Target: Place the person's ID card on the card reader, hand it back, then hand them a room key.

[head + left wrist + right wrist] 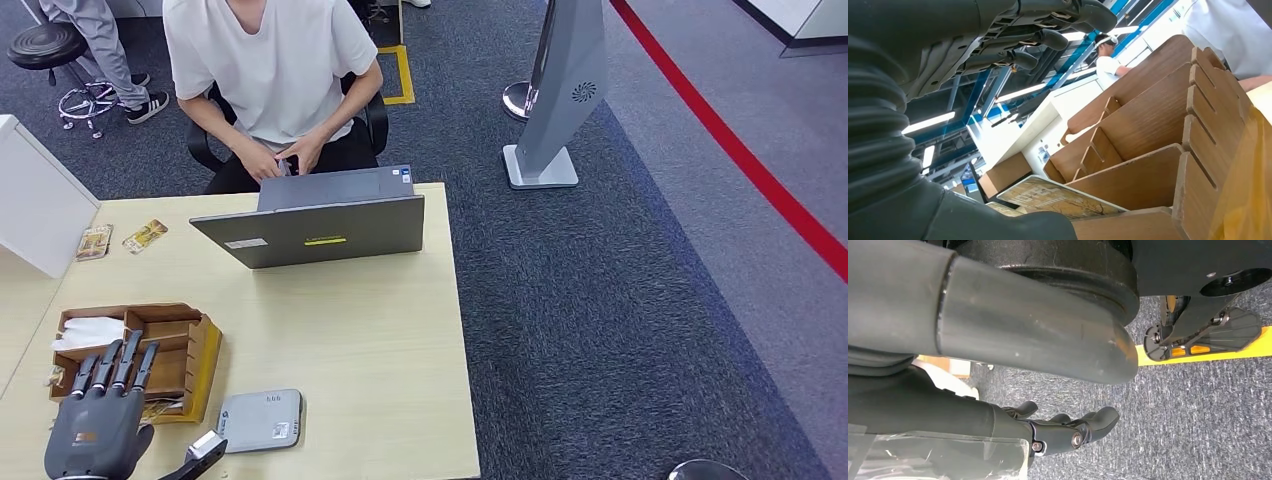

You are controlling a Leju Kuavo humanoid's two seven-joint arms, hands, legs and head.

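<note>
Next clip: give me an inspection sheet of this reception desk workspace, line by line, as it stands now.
Surface: light wooden desk, mostly bare.
Job's things: small grey card reader near the front edge; patterned cards in the brown wooden organiser.
Clutter: open grey laptop used by a seated person; two patterned cards at the far left.
Hands: left hand open over the organiser; right hand hanging above carpet, holding nothing.
Cables: nothing seen.
Surroundings: grey floor stand, red barrier belt.

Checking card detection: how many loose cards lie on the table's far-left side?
2: both on the table by the white box, one card nearest it, the other card just right. More may sit hidden in the wooden organizer.
</note>
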